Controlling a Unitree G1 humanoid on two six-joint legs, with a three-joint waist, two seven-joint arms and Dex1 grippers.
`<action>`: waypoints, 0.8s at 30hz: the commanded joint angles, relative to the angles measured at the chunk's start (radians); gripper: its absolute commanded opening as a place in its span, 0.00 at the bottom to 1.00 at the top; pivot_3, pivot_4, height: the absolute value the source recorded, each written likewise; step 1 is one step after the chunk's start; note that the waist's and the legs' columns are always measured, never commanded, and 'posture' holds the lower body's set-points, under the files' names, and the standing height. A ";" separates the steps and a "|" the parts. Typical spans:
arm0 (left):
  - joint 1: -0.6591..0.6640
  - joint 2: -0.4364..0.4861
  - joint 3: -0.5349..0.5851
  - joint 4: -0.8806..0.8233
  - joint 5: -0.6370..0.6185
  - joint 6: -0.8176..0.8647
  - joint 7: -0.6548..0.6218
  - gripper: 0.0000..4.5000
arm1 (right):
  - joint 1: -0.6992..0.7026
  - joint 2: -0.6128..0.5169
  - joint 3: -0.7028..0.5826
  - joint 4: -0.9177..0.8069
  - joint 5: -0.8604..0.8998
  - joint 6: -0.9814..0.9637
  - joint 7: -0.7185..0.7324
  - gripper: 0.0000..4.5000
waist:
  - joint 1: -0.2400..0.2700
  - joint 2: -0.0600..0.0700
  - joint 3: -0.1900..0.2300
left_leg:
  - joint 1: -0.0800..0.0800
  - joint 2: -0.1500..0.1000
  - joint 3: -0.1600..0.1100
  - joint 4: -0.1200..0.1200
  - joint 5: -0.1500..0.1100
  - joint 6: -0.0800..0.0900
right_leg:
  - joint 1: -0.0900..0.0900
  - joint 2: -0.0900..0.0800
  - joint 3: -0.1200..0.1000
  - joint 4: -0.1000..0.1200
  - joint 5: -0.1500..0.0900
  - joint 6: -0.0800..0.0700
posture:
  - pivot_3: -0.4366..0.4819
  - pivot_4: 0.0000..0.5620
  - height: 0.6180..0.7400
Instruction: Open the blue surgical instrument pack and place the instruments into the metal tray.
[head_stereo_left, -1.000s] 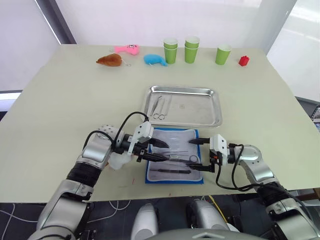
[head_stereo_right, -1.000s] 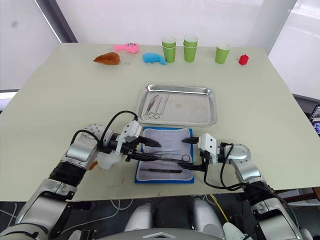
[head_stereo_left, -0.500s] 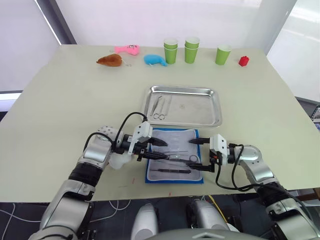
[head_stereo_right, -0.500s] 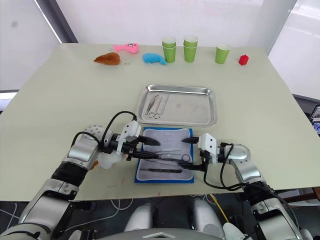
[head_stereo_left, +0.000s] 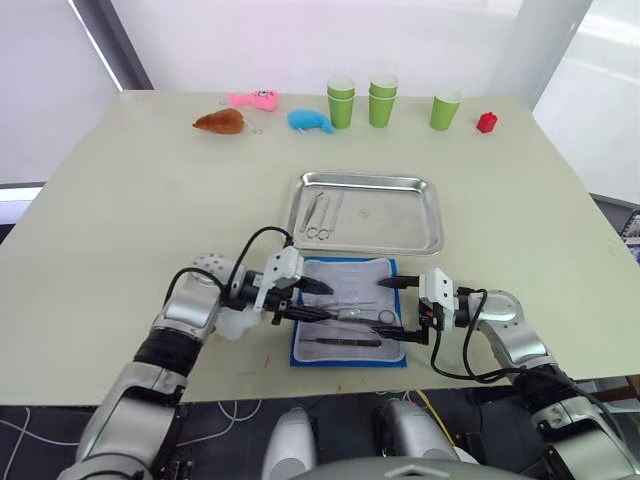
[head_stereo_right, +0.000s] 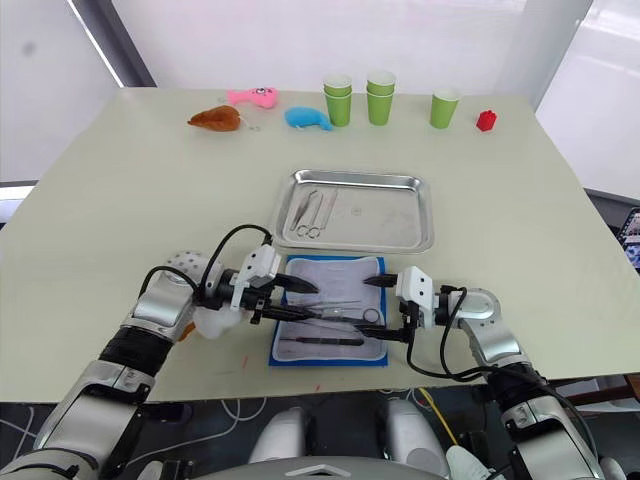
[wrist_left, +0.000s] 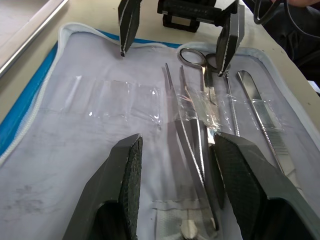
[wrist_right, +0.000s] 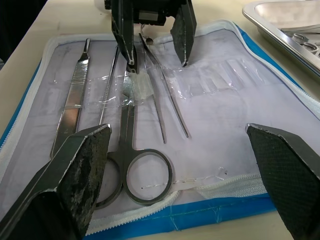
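Open pack (head_stereo_left: 348, 312) lies before the tray (head_stereo_left: 372, 212): four instruments (wrist_right: 131, 117) in it, two in the tray. My left gripper (head_stereo_left: 318, 300) and right gripper (head_stereo_left: 392, 308) hover spread, empty; handles partly hidden by tape

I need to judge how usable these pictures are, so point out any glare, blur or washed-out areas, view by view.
Left eye view: the window behind the table is blown out white, and the metal tray mirrors it palely. Left wrist view: the clear plastic straps glint, and the left pincer's fingers are soft. Right wrist view: the scissors are sharp.
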 joint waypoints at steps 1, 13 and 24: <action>0.026 0.016 -0.023 -0.021 0.023 0.005 -0.018 0.54 | 0.066 0.000 0.079 0.120 -0.090 0.044 -0.008 1.00 | 0.000 0.000 0.000 | 0.000 0.000 0.000 0.000 0.000 0.000 | 0.000 0.000 0.000 0.000 0.000 0.000 | 0.48 0.27 1.00; 0.012 -0.002 -0.020 -0.008 0.028 0.027 0.007 0.01 | 0.063 -0.001 0.080 0.128 -0.095 0.039 -0.012 1.00 | 0.001 0.001 -0.002 | 0.001 0.000 0.001 0.001 0.000 0.000 | 0.001 0.000 0.001 0.000 -0.001 0.001 | 0.48 0.27 1.00; 0.002 -0.006 -0.011 0.004 0.032 0.008 0.016 0.01 | 0.062 0.000 0.081 0.131 -0.096 0.037 -0.016 1.00 | 0.000 0.000 -0.002 | 0.001 0.000 0.001 0.001 0.000 0.000 | 0.001 0.000 0.001 0.001 -0.001 0.001 | 0.48 0.27 1.00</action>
